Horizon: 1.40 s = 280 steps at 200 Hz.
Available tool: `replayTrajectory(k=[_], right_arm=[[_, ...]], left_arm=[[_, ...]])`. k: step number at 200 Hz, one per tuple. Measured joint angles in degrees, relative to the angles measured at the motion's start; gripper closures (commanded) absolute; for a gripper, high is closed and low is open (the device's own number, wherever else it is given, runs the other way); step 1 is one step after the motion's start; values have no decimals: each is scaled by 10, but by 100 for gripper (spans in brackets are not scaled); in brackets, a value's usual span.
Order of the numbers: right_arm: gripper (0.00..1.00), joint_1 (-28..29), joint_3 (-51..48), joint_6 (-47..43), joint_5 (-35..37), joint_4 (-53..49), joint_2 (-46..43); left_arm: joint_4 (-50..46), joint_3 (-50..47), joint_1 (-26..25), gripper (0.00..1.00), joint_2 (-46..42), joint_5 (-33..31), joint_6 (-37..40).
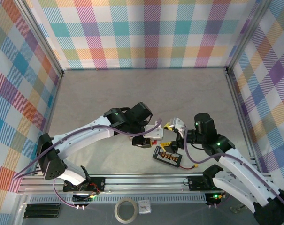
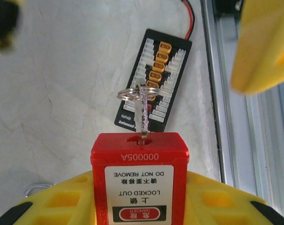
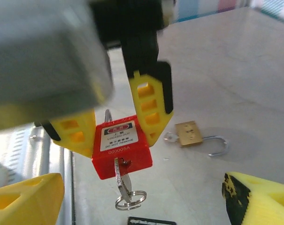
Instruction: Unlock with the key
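Note:
My left gripper [image 2: 139, 208] is shut on a red safety padlock [image 2: 139, 178] with a white "LOCKED OUT" label, and holds it above the table. Its yellow fingers [image 3: 149, 108] clamp the padlock's [image 3: 120, 147] two sides. A silver key [image 3: 123, 180] with a split ring [image 3: 131, 199] sticks out of the keyhole in the padlock's end face; the left wrist view shows the same key [image 2: 144, 115]. My right gripper [image 3: 142, 206] is open, its yellow fingertips [image 3: 24, 197] far apart either side of the key and touching nothing. From above, the two grippers [image 1: 153, 133] [image 1: 173, 125] face each other closely.
A black connector board [image 1: 167, 156] with orange plugs and a red-black lead lies on the table just below the padlock. A small brass padlock [image 3: 188, 133], shackle swung open and a key in it, lies farther off. A tape roll [image 1: 125, 210] sits in front of the rail.

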Motion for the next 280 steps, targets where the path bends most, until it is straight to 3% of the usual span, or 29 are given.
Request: replayTrajectory(k=[49, 130, 192, 233, 280], right_arm=[[10, -1, 1, 30, 102, -6, -73], [9, -1, 43, 69, 189, -87, -116], [8, -1, 51, 99, 231, -96, -121], [3, -1, 51, 148, 287, -96, -146], [1, -17, 65, 276, 387, -157, -148]], left_arm=[[8, 14, 35, 100, 97, 2, 23], [-18, 176, 51, 100, 268, -11, 75], [131, 184, 52, 100, 311, -63, 73], [222, 184, 56, 100, 348, -83, 73], [304, 122, 57, 100, 312, -86, 68]])
